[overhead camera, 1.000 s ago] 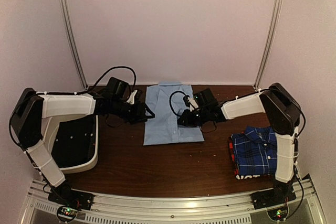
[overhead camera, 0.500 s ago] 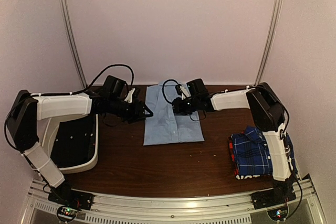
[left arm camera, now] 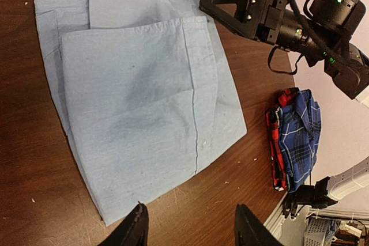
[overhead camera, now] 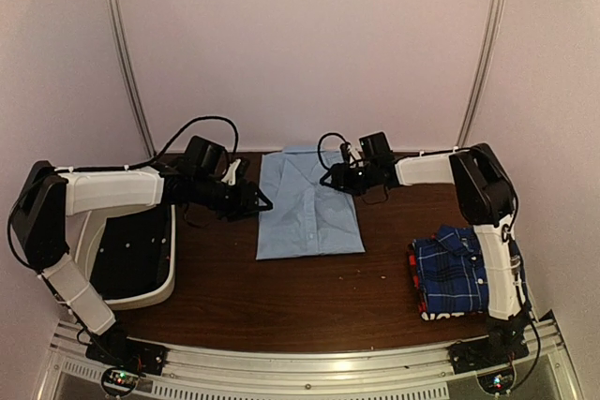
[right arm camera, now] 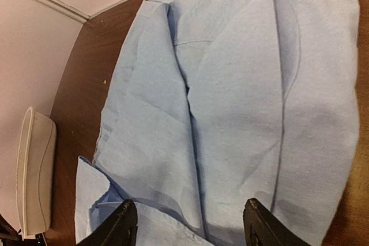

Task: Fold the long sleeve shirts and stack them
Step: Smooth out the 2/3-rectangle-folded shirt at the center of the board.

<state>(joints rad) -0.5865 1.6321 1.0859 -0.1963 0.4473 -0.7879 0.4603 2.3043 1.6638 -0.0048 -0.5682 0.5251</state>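
From above we see the table (overhead camera: pixel 309 302), with the white bin (overhead camera: pixel 141 300) at its left and the light blue shirt (overhead camera: pixel 307 217) folded flat in the middle, toward the back. The plaid shirt (overhead camera: pixel 455 274) lies folded near the right front corner, well apart from it. Only the left wrist view clearly shows the red and black shirt (left arm camera: pixel 271 142) under the plaid one (from overhead it is a thin edge). The left gripper (left arm camera: pixel 190 229) hangs just beside the blue shirt's left edge, fingers spread with nothing between them. The right gripper (right arm camera: pixel 189 223), over the shirt's far right part, also stands wide and empty. Its own camera shows overlapping folds that the overhead view flattens.
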